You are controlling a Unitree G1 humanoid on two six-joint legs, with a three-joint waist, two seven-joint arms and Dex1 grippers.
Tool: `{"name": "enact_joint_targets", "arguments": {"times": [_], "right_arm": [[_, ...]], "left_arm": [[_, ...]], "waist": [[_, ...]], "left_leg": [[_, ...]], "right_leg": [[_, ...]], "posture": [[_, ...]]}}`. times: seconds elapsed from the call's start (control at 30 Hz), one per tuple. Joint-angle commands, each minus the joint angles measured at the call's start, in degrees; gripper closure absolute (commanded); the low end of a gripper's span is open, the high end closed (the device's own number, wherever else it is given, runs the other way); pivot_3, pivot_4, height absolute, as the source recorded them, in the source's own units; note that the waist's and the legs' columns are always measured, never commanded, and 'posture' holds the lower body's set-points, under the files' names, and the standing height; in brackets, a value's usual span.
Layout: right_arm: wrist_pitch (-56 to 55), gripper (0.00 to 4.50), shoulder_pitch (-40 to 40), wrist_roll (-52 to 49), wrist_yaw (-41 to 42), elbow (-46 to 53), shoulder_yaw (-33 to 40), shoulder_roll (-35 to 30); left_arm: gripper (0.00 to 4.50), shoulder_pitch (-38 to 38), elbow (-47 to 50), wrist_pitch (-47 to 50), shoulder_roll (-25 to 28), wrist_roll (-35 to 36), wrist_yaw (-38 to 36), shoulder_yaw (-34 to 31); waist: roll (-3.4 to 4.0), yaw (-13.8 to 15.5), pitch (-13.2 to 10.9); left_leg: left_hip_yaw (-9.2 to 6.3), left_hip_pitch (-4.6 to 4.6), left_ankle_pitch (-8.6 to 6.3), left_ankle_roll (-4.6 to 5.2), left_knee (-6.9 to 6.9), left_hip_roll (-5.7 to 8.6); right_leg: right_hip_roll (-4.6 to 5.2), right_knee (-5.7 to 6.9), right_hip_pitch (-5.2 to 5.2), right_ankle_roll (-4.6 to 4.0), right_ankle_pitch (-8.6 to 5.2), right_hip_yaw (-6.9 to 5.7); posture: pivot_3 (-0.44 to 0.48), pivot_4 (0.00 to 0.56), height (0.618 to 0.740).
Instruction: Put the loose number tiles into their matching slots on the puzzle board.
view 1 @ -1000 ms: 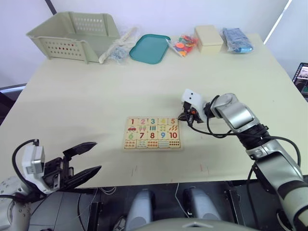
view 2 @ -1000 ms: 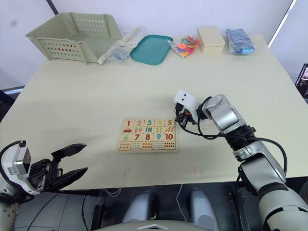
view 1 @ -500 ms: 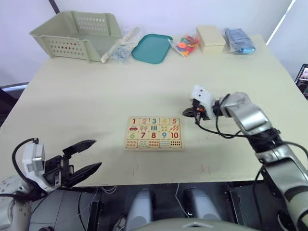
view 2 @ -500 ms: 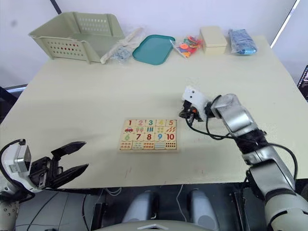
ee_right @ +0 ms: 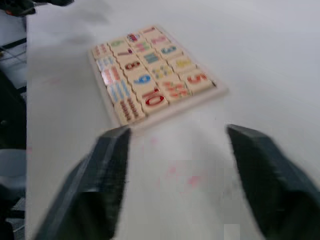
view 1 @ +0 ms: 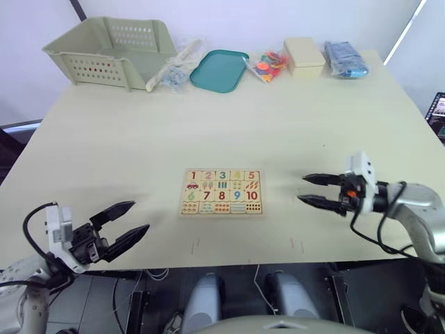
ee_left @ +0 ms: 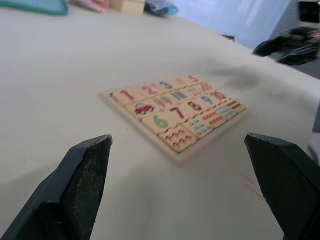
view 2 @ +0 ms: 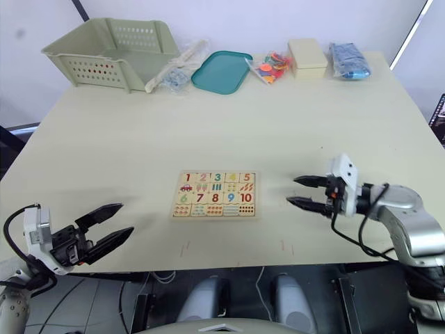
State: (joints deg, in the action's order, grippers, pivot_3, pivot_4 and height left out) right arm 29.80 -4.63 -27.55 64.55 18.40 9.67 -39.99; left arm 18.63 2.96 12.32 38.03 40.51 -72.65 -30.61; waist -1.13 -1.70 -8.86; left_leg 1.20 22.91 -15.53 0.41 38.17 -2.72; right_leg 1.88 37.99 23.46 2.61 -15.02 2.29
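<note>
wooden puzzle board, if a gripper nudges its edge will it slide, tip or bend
The flat light-wood puzzle board lies flush on the smooth cream table, so it would probably slide, not tip. It looks rigid, unlikely to bend. Its number tiles sit in the frame and would likely travel along.

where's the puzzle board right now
The puzzle board lies flat near the table's front middle in the head views, between the open left gripper at the front edge and the open right gripper beside it.
</note>
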Motion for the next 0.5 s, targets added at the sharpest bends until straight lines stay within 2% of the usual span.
{"name": "enact_joint_targets", "arguments": {"times": [0.03,0.23,0.5], "right_arm": [[-0.88,0.09,6.2,-2.16,-1.82,5.53,7.0,-1.72],[-2.12,0.09,14.91,-2.96,-3.89,8.34,12.09,-2.52],[-3.53,0.09,16.45,-3.4,-5.02,8.24,11.64,-2.51]], "left_arm": [[0.0,1.56,0.41,1.05,0.85,-0.91,2.61,-1.45],[0.0,2.71,0.12,1.4,0.66,-2.48,6.2,-1.66],[0.0,1.91,-0.01,1.27,1.21,-4.65,8.2,-0.74]], "waist": [[-0.02,0.12,0.01],[-0.05,0.23,0.03],[-0.06,0.73,0.03]], "left_leg": [[-0.01,0.0,0.0,0.0,0.0,0.0],[0.05,-0.03,0.0,0.0,0.0,0.0],[0.09,-0.03,0.0,0.0,0.02,0.0]], "right_leg": [[-0.01,0.0,-0.01,0.0,0.0,-0.01],[-0.04,0.0,-0.02,0.01,-0.01,0.03],[-0.05,-0.01,-0.02,0.01,-0.01,0.05]], "posture": [[0.0,0.15,0.74],[0.0,0.15,0.74],[0.0,0.15,0.74]]}}
